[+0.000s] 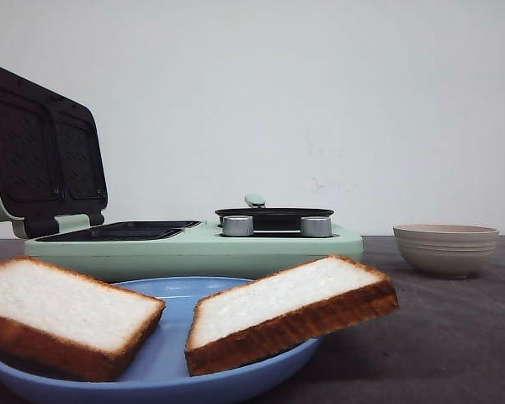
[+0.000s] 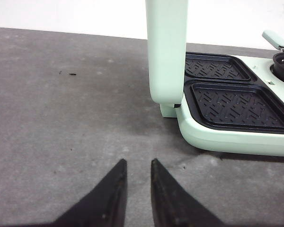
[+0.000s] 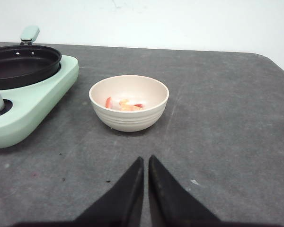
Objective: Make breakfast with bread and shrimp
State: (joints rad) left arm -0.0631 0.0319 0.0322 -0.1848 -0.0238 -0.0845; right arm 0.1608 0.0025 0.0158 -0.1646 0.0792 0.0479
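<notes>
Front view: bread (image 1: 290, 313) on plate (image 1: 164, 370); left gripper's jaws slightly open, right's about closed, both empty; shrimp (image 3: 125, 104), seemingly, in bowl (image 3: 128, 117).

A staged test bench rather than a real kitchen: bare white wall (image 1: 320, 101), plain grey tabletop (image 3: 217, 118) marked with scuffs, and only a few props, namely a mint-green breakfast maker (image 1: 194, 244), a blue plate (image 1: 168, 370) of bread (image 1: 278, 311), a beige bowl (image 3: 128, 103). No counters, cupboards or sink.
</notes>
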